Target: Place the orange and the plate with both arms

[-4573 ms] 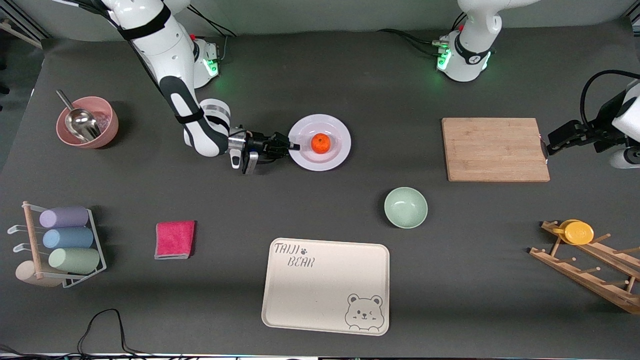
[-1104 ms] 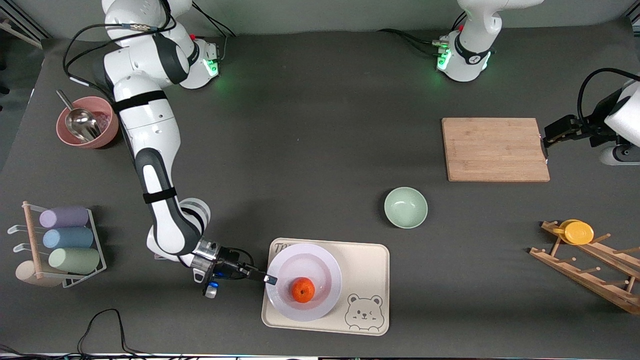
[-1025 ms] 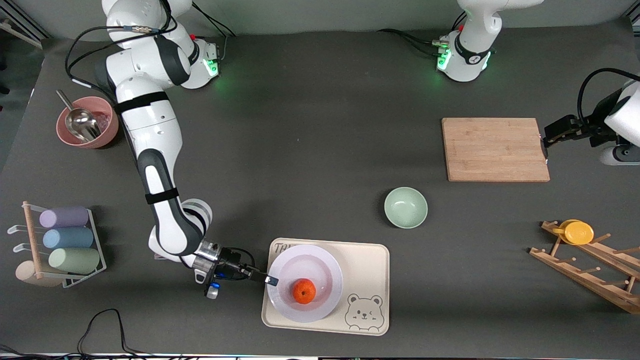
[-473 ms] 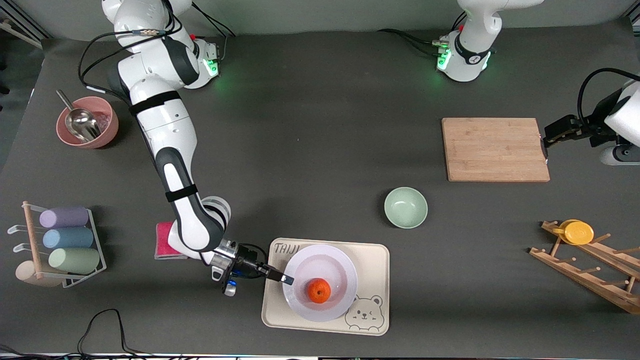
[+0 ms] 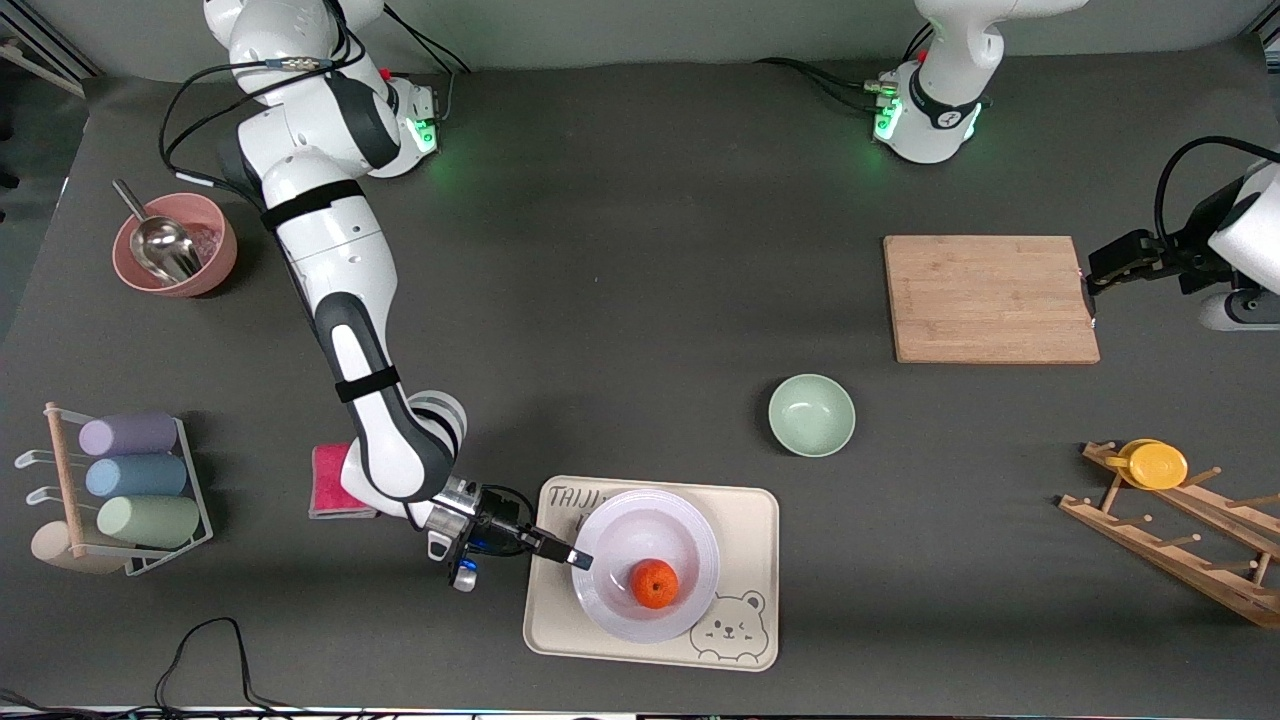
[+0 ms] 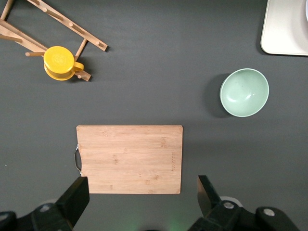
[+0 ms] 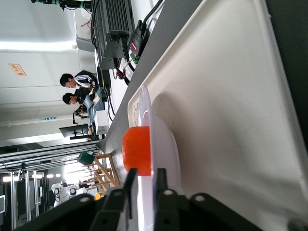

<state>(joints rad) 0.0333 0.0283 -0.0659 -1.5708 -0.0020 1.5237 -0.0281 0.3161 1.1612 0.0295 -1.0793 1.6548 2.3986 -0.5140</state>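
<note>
Plate (image 5: 648, 572) with orange (image 5: 654, 584) shifted across tray (image 5: 745, 515) toward bear drawing. Right end effector (image 5: 578, 560) releases plate rim. Plate stiff, glossy, slippery; orange rolls loose. Left end effector (image 6: 139, 195) waits, fingers spread, above board (image 6: 130, 159).

Orange (image 5: 654, 583) in plate (image 5: 620, 526) on tray (image 5: 745, 515), bowl (image 5: 811, 415) farther from camera

I see the dark table (image 5: 620, 300) carrying a cream tray (image 5: 745, 520), green bowl (image 5: 811, 415), cutting board (image 5: 990, 299), pink cloth (image 5: 328, 470) and pink bowl (image 5: 215, 250).
</note>
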